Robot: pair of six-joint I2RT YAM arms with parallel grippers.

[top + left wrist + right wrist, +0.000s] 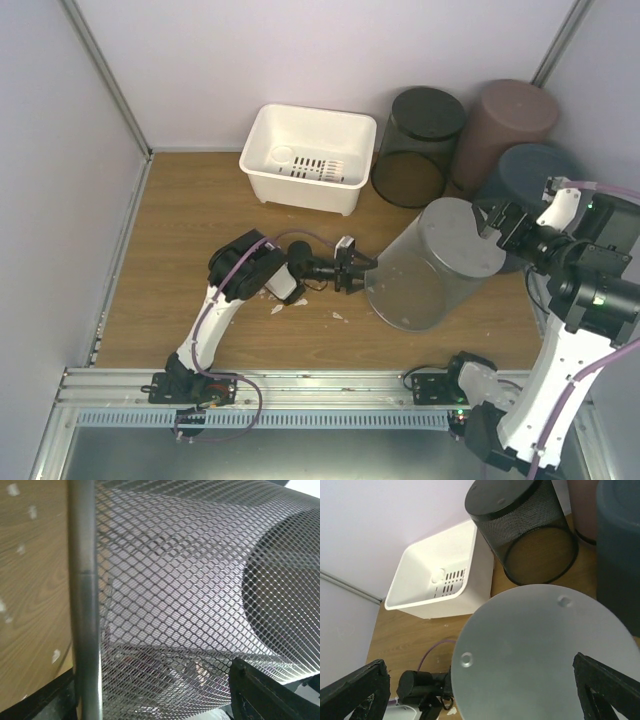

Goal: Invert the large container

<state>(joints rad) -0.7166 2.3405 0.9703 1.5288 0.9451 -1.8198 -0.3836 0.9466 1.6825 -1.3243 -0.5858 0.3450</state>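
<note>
Large container (440, 270), silver mesh: seen tilted on the wooden table (170, 260), right of centre. The open rim (82, 605) is rested on the table at lower left; the solid base (540, 655) is raised and turned toward upper right.

Left gripper (352, 272): held at the rim on the container's left side. Jaws are seen apart, not clamped; one finger (270, 695) is visible just outside the mesh wall.

Right gripper (500, 222): positioned at the raised base. Fingers (355, 687) are spread wide and the base disc is framed between them; contact cannot be confirmed.

A white tub (308, 158), black mesh bin (418, 148), brown bin (510, 125) and dark grey bin (530, 170) are lined up along the back wall. White scraps (280, 308) are scattered by the left arm.
</note>
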